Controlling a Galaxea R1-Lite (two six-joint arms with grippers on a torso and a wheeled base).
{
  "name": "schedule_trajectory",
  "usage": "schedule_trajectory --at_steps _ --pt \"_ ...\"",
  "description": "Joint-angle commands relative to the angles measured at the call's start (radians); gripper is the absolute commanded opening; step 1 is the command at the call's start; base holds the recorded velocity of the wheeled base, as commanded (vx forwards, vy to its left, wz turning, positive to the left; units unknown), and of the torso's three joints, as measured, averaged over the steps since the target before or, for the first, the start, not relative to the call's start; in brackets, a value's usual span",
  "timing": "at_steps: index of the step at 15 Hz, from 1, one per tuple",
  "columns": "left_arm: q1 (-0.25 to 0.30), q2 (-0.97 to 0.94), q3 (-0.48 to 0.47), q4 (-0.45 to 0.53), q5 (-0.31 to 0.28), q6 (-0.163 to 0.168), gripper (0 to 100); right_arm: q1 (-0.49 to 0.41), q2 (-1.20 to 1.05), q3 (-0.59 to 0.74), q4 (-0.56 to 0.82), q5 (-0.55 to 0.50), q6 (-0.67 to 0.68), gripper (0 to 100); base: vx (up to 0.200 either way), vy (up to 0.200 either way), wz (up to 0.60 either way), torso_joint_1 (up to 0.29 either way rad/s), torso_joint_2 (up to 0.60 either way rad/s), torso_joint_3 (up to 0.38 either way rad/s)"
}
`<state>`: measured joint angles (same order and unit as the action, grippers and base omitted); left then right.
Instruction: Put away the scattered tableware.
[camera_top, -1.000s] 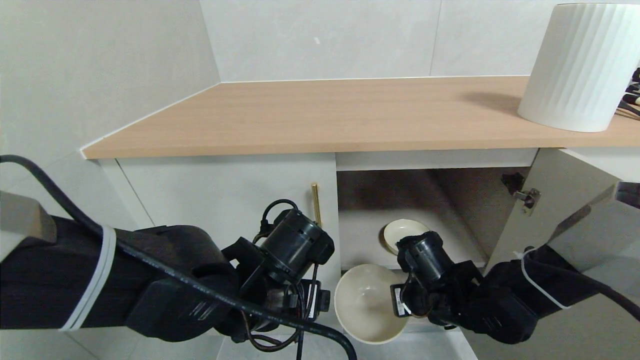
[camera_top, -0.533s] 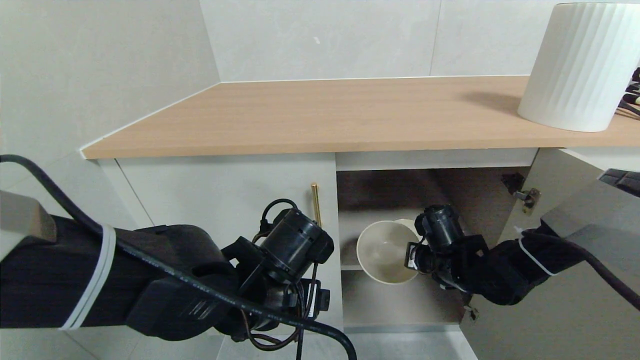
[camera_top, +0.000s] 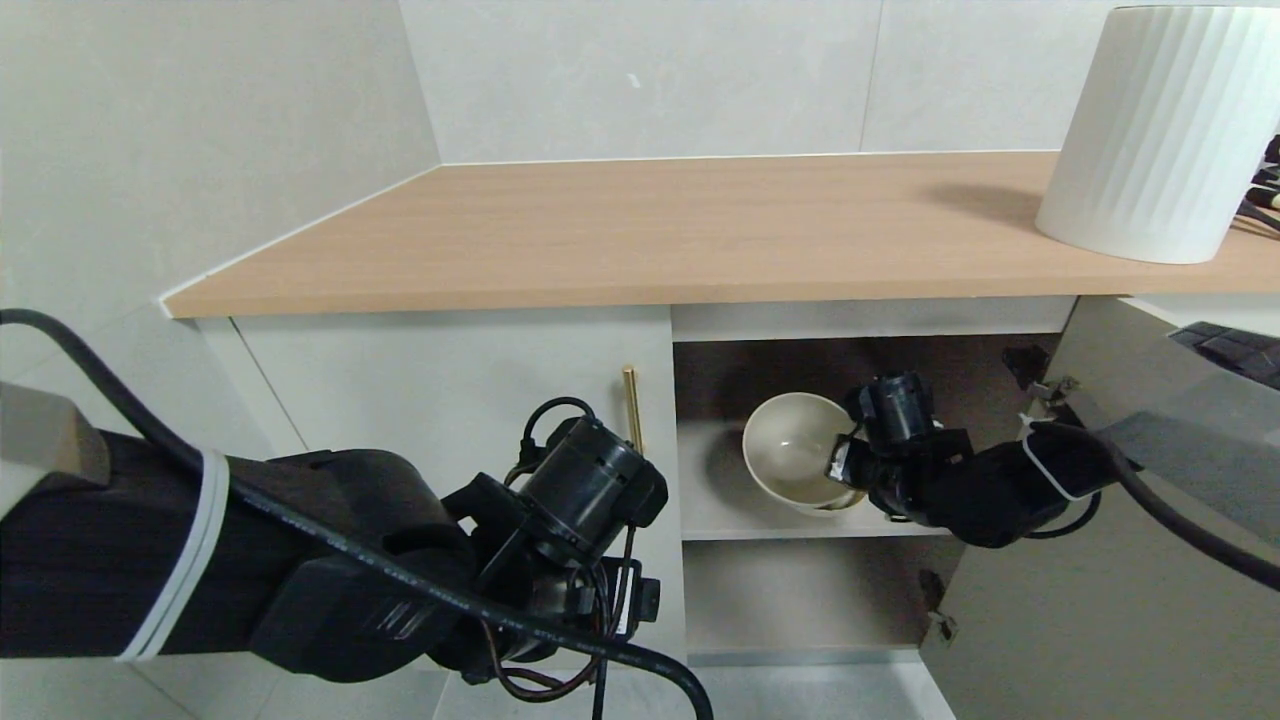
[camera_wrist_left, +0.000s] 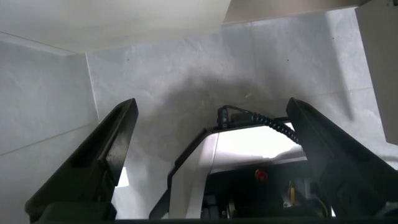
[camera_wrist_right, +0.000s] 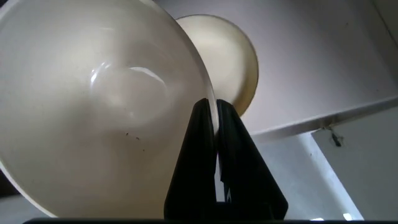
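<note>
The right gripper (camera_top: 846, 466) is clamped on the rim of the cream bowl (camera_top: 793, 452), 1 finger inside and 1 outside. This edge hold tips the bowl's mouth outward, probably so it clears the cabinet opening. The bowl hangs inside the open cabinet, low over the upper shelf (camera_top: 720, 512), close by a small plate (camera_wrist_right: 230, 59). The left gripper (camera_wrist_left: 214, 152) hangs low, fingers apart, empty.

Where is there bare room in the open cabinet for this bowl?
Upper shelf: bare strip between the closed door and the bowl. The compartment below is bare. Crowded mid-shelf: small dish behind the bowl, right gripper.
</note>
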<state>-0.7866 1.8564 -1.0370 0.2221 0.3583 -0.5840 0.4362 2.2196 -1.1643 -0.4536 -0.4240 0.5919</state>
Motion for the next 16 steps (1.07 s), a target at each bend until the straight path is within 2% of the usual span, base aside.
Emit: schedule_trajectory --at_steps 1,5,16 --pt "-0.002 0.000 0.000 0.000 0.001 0.000 100 -0.020 0.035 -0.022 0.000 -0.001 0.002 0 0.000 0.000 0.00 0.000 0.00 0.000" --pt "0.000 0.000 0.000 0.000 0.001 0.000 100 -0.060 0.083 -0.057 0.000 -0.001 0.005 0 0.000 0.000 0.00 0.000 0.00 0.000" --pt "0.000 0.009 0.002 0.000 0.001 0.000 100 -0.076 0.129 -0.091 0.001 -0.002 0.005 0 0.000 0.000 0.00 0.000 0.00 0.000"
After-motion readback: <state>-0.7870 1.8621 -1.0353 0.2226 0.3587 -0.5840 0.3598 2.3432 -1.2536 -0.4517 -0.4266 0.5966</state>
